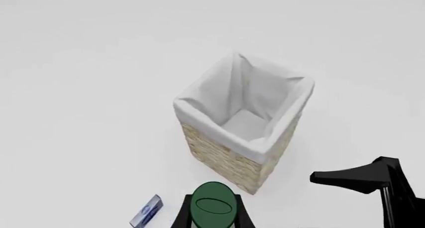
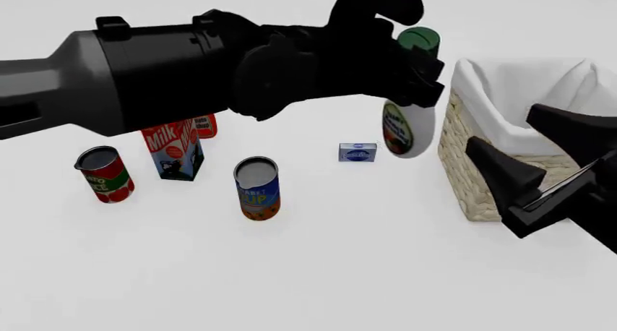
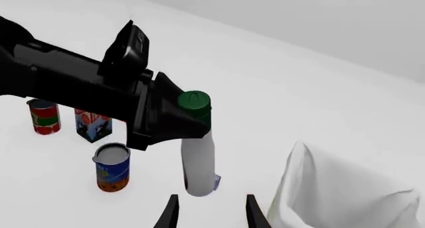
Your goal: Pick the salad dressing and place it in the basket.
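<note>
The salad dressing (image 2: 401,132), a white bottle with a dark green cap (image 1: 212,206), hangs above the table with my left gripper (image 2: 415,74) shut on its neck. It is just left of the basket (image 2: 475,165), outside the rim. The right wrist view shows the salad dressing (image 3: 198,168) hanging below the left gripper (image 3: 192,122). The basket (image 1: 229,158) is woven wicker with a white cloth lining, and it has nothing inside. My right gripper (image 2: 501,127) is open with nothing in it, in front of the basket's near side. Its fingers (image 3: 171,214) point toward the bottle.
To the left on the table stand a milk carton (image 2: 173,152), a red can (image 2: 104,174) and a blue-and-orange can (image 2: 256,188). An orange-red bottle (image 2: 204,126) is behind the carton. A small blue box (image 2: 357,152) lies near the hanging bottle.
</note>
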Controlling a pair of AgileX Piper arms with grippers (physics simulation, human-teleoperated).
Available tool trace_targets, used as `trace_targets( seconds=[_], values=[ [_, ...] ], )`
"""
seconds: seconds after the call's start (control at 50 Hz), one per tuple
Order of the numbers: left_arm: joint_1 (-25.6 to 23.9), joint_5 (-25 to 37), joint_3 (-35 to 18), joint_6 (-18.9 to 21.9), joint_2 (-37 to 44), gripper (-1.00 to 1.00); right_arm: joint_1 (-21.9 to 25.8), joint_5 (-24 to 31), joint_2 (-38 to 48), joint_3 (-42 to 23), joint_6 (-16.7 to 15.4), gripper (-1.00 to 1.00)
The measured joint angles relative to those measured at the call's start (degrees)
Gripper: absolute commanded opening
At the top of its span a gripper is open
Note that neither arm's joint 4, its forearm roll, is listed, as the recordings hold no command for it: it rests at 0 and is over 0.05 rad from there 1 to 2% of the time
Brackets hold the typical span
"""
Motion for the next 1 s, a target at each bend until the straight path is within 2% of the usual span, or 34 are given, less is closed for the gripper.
trace_targets(
  seconds=[0.44,1.0],
  values=[
    [-1.66,0.21,0.87,0.0,-1.28,-1.0,1.76,-5.52,6.19,-1.42,-1.85,1.0],
    [-3.72,0.05,2.41,-0.02,-2.67,-1.0,4.35,-12.66,13.56,-2.07,-2.64,1.0]
  ],
)
